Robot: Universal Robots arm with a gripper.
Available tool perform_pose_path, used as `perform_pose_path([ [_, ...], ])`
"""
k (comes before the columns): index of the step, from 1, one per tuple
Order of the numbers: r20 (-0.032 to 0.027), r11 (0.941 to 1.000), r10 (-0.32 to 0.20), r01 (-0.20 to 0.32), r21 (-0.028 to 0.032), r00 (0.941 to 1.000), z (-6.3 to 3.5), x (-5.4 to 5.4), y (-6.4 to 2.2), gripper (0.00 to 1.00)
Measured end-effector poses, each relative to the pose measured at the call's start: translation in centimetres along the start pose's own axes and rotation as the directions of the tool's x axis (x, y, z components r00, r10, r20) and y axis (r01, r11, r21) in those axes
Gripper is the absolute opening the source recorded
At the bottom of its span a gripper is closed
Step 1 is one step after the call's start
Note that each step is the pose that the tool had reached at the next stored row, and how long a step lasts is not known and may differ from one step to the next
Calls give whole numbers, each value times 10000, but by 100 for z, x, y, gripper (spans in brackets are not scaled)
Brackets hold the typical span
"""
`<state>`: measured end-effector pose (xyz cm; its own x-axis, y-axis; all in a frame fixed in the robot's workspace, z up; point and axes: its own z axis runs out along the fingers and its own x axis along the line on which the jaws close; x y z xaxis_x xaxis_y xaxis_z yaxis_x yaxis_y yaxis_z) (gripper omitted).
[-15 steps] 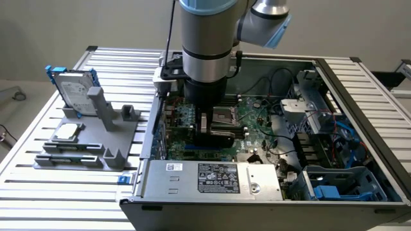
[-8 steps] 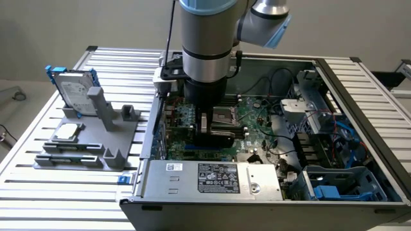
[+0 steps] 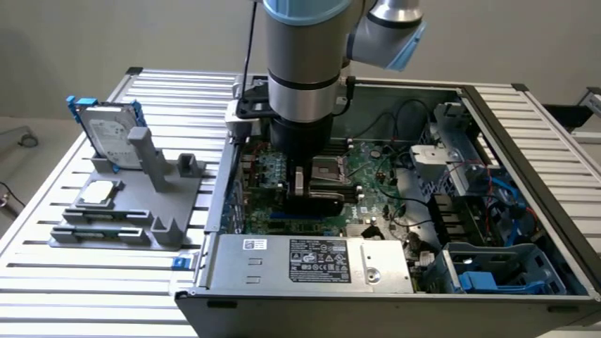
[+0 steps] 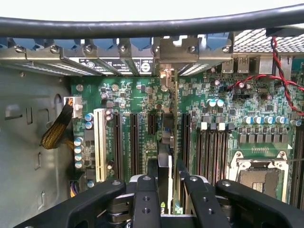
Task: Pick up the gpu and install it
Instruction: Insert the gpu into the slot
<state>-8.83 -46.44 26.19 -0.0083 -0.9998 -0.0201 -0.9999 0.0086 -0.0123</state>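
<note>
Gripper: the gripper (image 4: 164, 183) is down inside the open computer case (image 3: 526, 183), over the motherboard (image 3: 376, 176); its black fingers (image 4: 145, 199) are closed most of the way onto a thin card held edge-on between them.
Gpu: the gpu (image 4: 170, 142) stands upright on its edge between the fingers, running away from the wrist toward the row of rear slot brackets (image 4: 109, 52); its silver end bracket (image 4: 166, 76) sits at that far row.
Progress: the pick-up looks done; the card appears lined up over a black expansion slot (image 4: 185, 133), well right of the white slot (image 4: 99, 142) in the wrist view; whether it is fully seated is my guess only, not settled.
Holder: the grey fixture (image 3: 127, 211) on the exterior view's left holds the blue-framed hard drive (image 3: 108, 134) and a small silver chip (image 3: 98, 191).
Hidden: the card's lower edge and slot contact are behind the fingers; in the exterior view the arm (image 3: 300, 63) covers the card.
</note>
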Motion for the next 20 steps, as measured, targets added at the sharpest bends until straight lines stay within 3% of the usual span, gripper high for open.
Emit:
perform_pose_path([
  [10, 3, 10000, -6, 6, -3, 10000, -4, 1, -10, 26],
  [20, 24, 10000, -11, 11, -7, 10000, 16, 2, 34, 26],
])
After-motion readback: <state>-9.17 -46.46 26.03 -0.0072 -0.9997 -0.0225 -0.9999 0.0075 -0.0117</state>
